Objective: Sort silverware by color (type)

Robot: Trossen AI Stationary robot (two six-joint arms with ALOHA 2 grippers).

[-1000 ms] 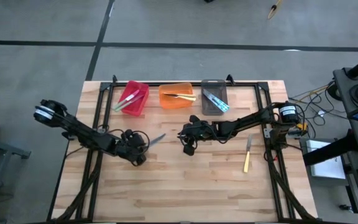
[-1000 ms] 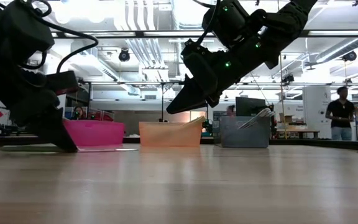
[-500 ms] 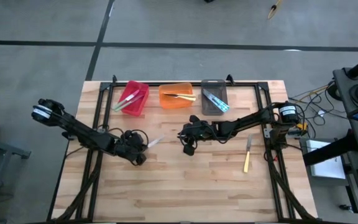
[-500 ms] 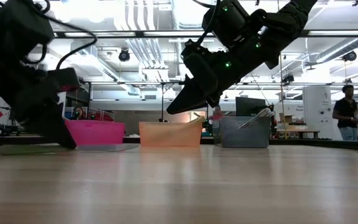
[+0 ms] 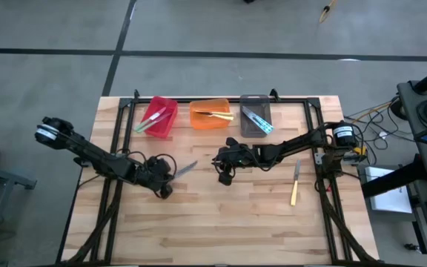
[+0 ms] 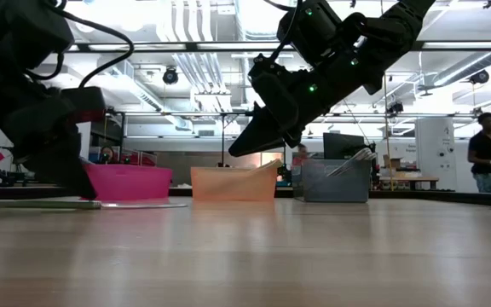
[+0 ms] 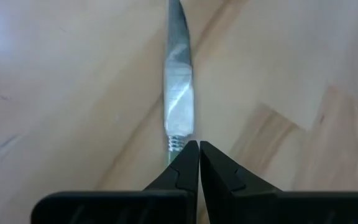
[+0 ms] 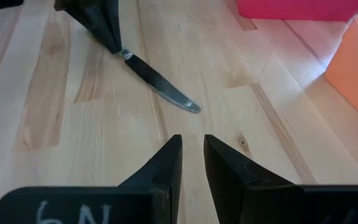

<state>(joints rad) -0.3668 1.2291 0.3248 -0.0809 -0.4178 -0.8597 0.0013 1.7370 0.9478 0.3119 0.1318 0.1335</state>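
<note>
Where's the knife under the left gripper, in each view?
High: knife left of centre, blade sticking out from under the left gripper.
Low: lying flat at far left, under the left arm.
Left wrist: centre, blade running up from the shut fingertips.
Right wrist: upper middle, ahead of the right gripper.
Shared landmark: red bin, behind the knife.

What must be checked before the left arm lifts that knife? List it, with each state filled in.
1. Left gripper closed on the knife at the handle end: not ok; it is shut beside the handle.
2. Knife off the table: not ok; it lies flat in the low view.
3. Right gripper clear of the knife: ok; it hovers apart, jaws slightly open and empty.
4. Red bin open on top, green-handled pieces inside: ok.
5. Grip firm enough to carry: not ok.
</note>
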